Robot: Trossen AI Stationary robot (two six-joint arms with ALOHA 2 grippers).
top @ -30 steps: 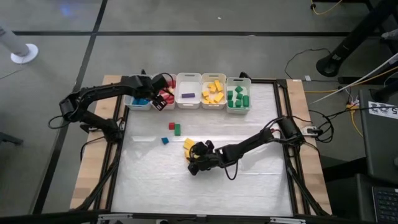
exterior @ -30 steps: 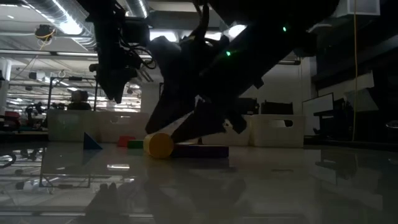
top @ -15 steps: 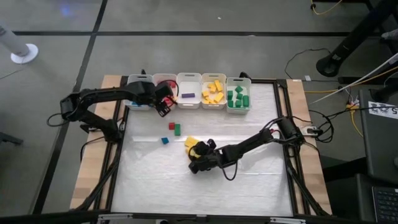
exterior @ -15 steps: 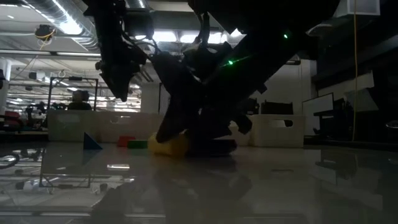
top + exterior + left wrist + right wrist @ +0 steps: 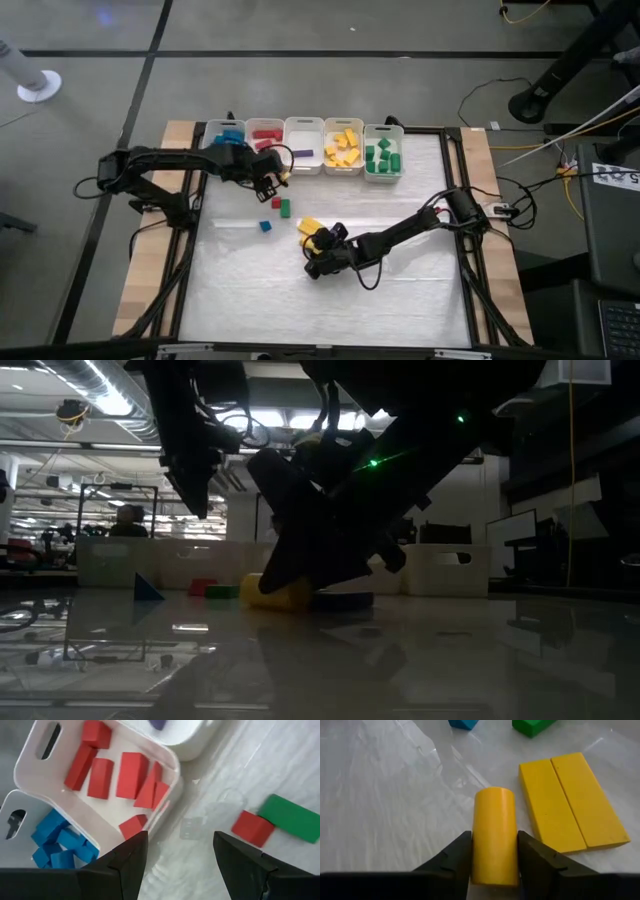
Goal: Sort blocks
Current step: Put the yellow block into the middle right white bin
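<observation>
Right wrist view: yellow cylinder [image 5: 493, 835] lying flat, lengthwise between fingers [image 5: 455, 855].

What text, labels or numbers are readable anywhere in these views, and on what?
None readable.
White label on the equipment at the right edge of the high view: dark print, too small to read.
Blocks, white bins, both arms: no print visible in any view.
Room behind the table in the low view: no legible signs.

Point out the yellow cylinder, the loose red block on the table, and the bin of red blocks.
yellow cylinder [image 5: 493, 835], right wrist view: middle of its curved side.
loose red block [image 5: 252, 827], left wrist view: centre of its top face.
red-block bin [image 5: 30, 757], left wrist view: its white rim.
</observation>
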